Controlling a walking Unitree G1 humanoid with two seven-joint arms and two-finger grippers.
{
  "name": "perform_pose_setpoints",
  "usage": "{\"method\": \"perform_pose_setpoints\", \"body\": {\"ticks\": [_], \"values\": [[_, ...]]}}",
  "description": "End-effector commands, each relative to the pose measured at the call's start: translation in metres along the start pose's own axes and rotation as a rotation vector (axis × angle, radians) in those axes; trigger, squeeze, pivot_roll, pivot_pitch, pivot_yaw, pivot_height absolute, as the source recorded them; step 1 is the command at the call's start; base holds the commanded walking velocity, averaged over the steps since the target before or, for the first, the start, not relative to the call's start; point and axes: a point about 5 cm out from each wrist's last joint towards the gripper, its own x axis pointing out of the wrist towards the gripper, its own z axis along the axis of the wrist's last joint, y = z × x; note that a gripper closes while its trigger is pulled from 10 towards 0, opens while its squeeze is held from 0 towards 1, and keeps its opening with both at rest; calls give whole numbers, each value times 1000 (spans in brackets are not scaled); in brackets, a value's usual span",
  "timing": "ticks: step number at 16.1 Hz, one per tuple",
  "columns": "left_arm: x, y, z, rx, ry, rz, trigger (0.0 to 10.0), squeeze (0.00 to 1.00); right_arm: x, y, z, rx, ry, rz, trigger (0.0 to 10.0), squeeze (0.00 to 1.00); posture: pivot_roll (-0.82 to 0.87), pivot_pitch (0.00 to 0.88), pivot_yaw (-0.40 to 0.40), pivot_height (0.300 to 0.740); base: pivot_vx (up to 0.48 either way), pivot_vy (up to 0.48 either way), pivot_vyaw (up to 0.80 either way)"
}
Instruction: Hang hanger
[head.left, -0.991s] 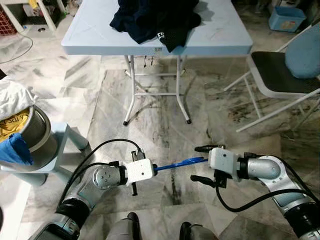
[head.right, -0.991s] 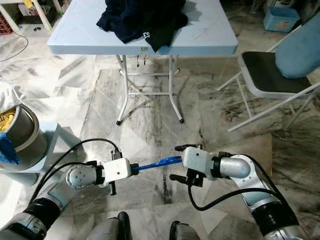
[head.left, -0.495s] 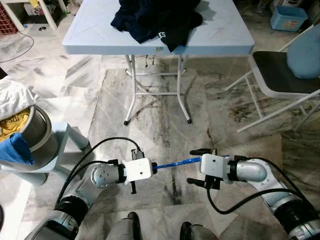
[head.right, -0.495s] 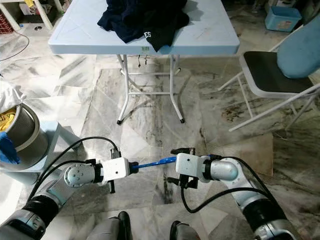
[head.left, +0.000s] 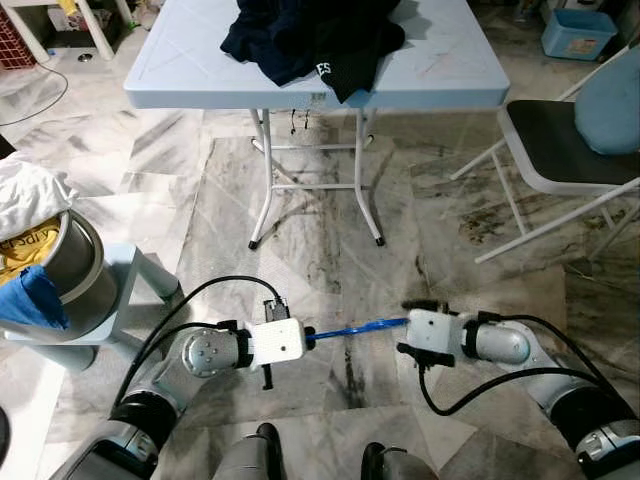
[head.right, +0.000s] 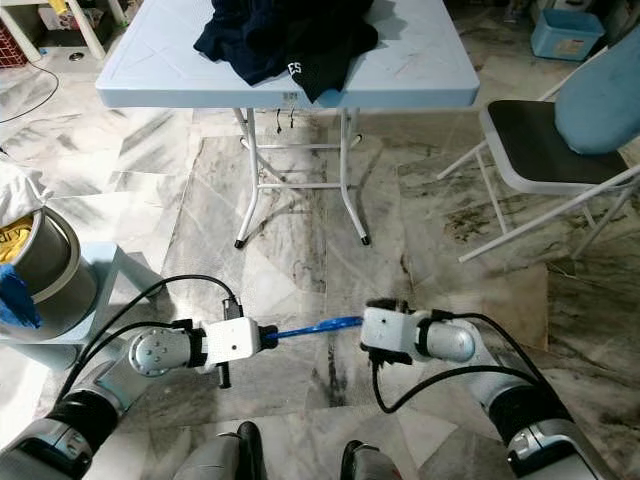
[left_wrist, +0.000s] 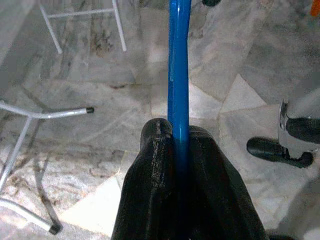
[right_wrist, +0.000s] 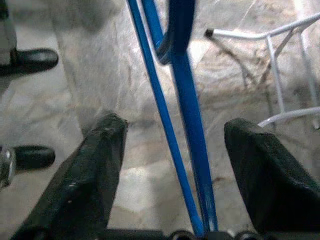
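Observation:
A blue plastic hanger (head.left: 355, 328) is held level above the marble floor between my two arms. My left gripper (left_wrist: 178, 137) is shut on one end of it, the blue bar pinched between both black fingers. My right gripper (head.left: 408, 326) is at the hanger's other end and stands open. In the right wrist view the hanger's two blue bars (right_wrist: 192, 125) run between its fingers (right_wrist: 100, 150), which are spread wide and do not touch them.
A light blue folding table (head.left: 200, 80) with a heap of dark clothing (head.left: 315, 35) stands ahead. A folding chair (head.left: 560, 150) is at the right. A metal bucket (head.left: 70, 265) of laundry sits on a small stool at the left.
My right gripper has come in from the right over the hanger's free end, and its fingers now straddle the bars. The left gripper has kept its hold and hardly moved.

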Motion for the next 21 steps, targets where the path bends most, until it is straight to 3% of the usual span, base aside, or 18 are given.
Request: {"method": "perform_pose_setpoints", "body": {"ticks": [1, 9, 21], "values": [[1, -1, 0, 12, 1, -10, 10000, 0, 1, 4, -3, -17, 15, 28, 0, 0, -17, 223, 24, 740, 0, 0, 0], [1, -4, -2, 12, 9, -12, 10000, 0, 6, -3, -1, -24, 6, -1, 0, 0, -10, 217, 19, 740, 0, 0, 0], [4, -9, -6, 21, 31, -22, 10000, 0, -1, 2, -2, -26, -42, 146, 0, 0, -22, 212, 9, 740, 0, 0, 0]]}}
